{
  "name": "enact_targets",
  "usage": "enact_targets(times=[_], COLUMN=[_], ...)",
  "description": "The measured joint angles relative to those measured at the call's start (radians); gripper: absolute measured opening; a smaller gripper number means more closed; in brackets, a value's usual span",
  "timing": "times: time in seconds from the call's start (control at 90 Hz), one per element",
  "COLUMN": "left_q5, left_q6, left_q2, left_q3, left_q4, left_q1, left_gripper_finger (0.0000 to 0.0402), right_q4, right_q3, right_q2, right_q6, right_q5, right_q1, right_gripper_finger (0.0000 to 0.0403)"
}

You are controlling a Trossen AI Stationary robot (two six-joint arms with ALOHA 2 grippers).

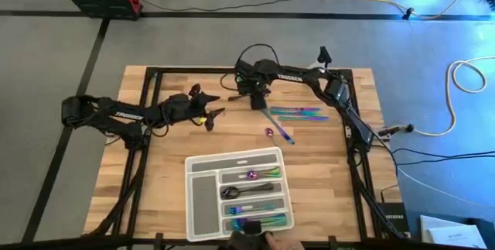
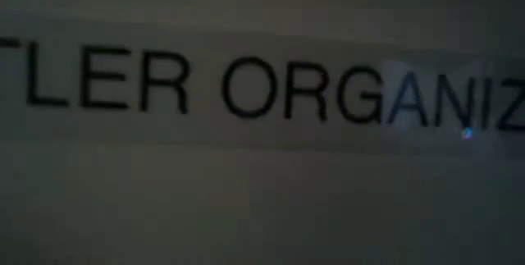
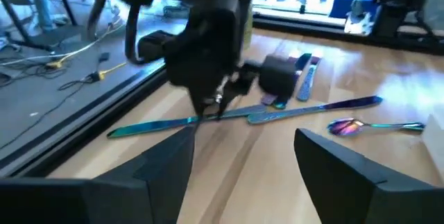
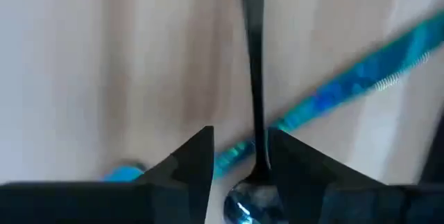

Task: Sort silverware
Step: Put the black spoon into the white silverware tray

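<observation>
High view: light wooden table [image 1: 166,196] with a black frame, both dark arms over its far half. Translucent white compartment tray [image 1: 203,196] near the front edge, holding several iridescent and dark pieces of silverware [image 1: 251,191] in its slots. More iridescent purple-teal pieces [image 1: 300,113] lie loose on the wood by the right arm. Left gripper [image 1: 210,116] hovers left of centre, fingers spread apart, nothing between them. Right gripper [image 1: 257,104] points down at the far centre; in its wrist view the fingers [image 4: 189,165] sit either side of a slim dark-handled utensil [image 4: 254,78], which crosses a teal iridescent knife [image 4: 361,71]. A small iridescent spoon [image 3: 347,125] lies apart nearby.
</observation>
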Motion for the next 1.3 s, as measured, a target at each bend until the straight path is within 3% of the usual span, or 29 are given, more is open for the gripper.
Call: enact_targets(times=[0.233,0.5,0.778,0.878,1.156,1.3], left_q5=[-0.022,-0.022,-0.022,-0.022,-0.022,-0.022], left_q6=[0.023,0.004,-0.013,-0.008,0.006,0.005], left_q2=[0.015,0.082,0.114,0.114,0.114,0.114], left_q3=[0.0,0.0,0.0,0.0,0.001,0.001], left_q4=[-0.038,-0.038,-0.023,-0.002,0.02,0.016], left_q1=[0.0,0.0,0.0,0.0,0.001,0.0], left_gripper_finger=[0.0235,0.0235,0.0235,0.0235,0.0235,0.0235], right_q4=[0.123,0.028,-0.123,-0.102,-0.034,-0.003], right_q3=[0.002,-0.003,-0.024,-0.025,-0.023,-0.023], right_q2=[-0.075,-0.071,-0.046,-0.025,-0.022,-0.022], right_q6=[0.047,-0.006,-0.077,-0.083,-0.084,-0.084], right_q5=[-0.09,-0.112,-0.05,-0.081,-0.036,-0.015], right_q1=[0.014,-0.032,-0.099,-0.094,-0.047,-0.025], right_gripper_finger=[0.0085,0.0076,0.0076,0.0076,0.0077,0.0103])
